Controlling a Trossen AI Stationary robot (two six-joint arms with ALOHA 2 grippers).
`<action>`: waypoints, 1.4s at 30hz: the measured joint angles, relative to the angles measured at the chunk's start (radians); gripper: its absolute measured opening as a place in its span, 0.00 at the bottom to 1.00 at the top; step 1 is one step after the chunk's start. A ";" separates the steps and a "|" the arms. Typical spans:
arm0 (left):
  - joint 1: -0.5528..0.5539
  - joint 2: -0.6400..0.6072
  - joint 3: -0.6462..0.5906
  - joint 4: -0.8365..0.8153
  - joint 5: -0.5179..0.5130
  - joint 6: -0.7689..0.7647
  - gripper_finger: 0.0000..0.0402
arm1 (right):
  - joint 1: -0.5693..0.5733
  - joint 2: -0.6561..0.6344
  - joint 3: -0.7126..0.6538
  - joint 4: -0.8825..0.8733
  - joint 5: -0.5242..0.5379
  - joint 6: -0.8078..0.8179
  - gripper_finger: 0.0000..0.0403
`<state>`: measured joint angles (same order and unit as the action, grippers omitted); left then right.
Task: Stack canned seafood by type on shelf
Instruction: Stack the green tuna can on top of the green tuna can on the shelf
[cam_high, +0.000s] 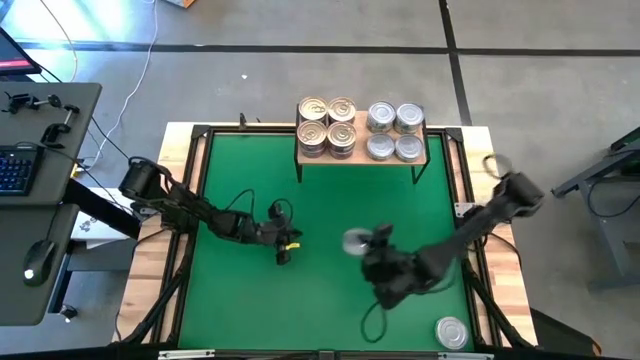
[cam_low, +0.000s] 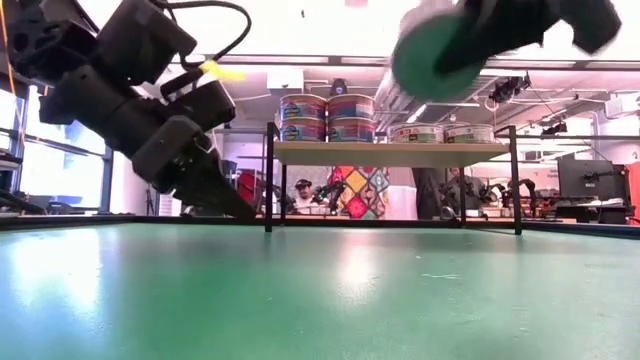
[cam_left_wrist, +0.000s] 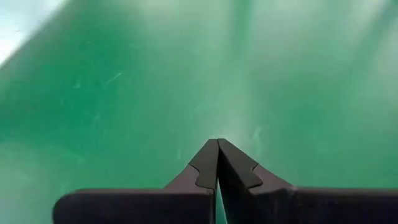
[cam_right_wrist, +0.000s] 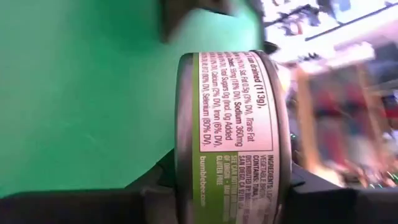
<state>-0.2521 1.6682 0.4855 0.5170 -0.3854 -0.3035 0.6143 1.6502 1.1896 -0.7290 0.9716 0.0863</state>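
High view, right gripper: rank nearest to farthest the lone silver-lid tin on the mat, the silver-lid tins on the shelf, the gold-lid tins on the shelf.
From the right gripper, which is carrying a round flat tin:
1. Silver-lidded tins, right half of the light-wood shelf.
2. Golden-lidded tins, left half of the shelf, marginally farther.
3. Lone silver-lidded tin, on the green mat at its near right corner.

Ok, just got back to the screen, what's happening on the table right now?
The right gripper is clamped on a round silver-lidded tin with a green label, lifted above the green mat. The left gripper is shut and empty over the mat. On the light-wood shelf at the far edge sit golden-lidded tins beside silver-lidded ones. One more silver tin waits at the mat's near right corner.
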 joint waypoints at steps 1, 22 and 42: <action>-0.002 0.001 -0.001 -0.004 -0.012 0.000 0.00 | 0.006 -0.045 0.000 -0.054 0.028 0.028 0.28; -0.025 -0.001 0.001 0.028 -0.079 -0.009 0.00 | -0.712 -0.323 0.000 -0.393 -0.004 -0.223 0.28; -0.025 -0.003 0.002 0.028 -0.079 -0.008 0.00 | -0.779 -0.229 0.000 -0.609 0.016 -0.088 0.29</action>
<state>-0.2768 1.6653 0.4877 0.5449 -0.4641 -0.3117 -0.1644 1.4216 1.1900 -1.3384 0.9873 -0.0020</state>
